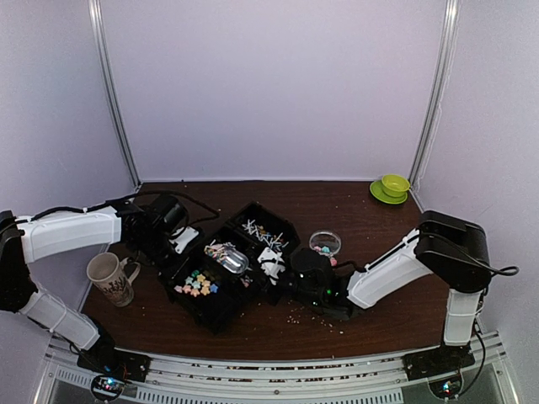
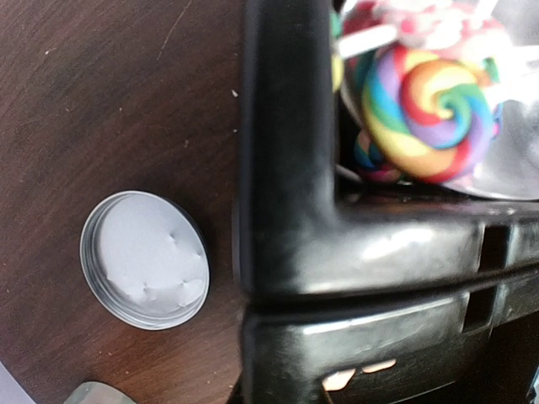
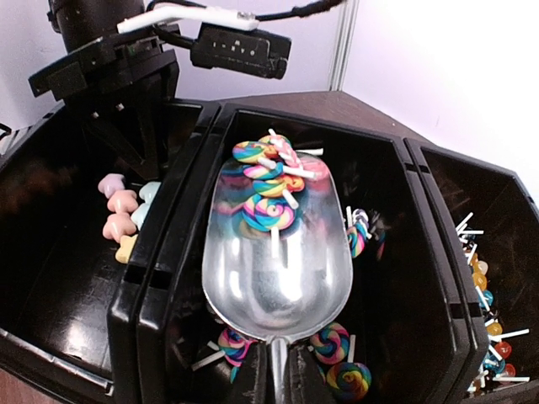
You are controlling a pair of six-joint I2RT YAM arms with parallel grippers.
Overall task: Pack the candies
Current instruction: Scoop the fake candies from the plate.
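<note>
Across dark wooden table, biggest first: left arm and right arm reaching inward toward a row of three black bins set diagonally near centre. Next down, patterned mug near left edge, well apart from green cup on saucer at far right corner. Then metal scoop lying in middle bin, far end of bowl heaped with rainbow swirl lollipops, more of same loose on bin floor beneath. Then small clear jar standing just right of bins, apparently open, only a few pastel pieces showing inside. Round lid, likely the jar's, lying upturned on bare wood just beside a bin's outer wall. Smallest: candies, pastel chunks clustered in left bin, white stick-like ones in right bin, pale crumbs strewn on wood near front edge. Judged early in packing: jar nearly unfilled, lid off, bulk of sweets unpacked in bins, one scoopful loaded but not yet carried over. Filling and capping left to do. On scoop handle, right gripper clamped, fingers pressed to either side at bottom of right wrist view. At far end of left bin, left gripper lowered, fingers together. Touching rim or merely beside it: cannot tell.
</note>
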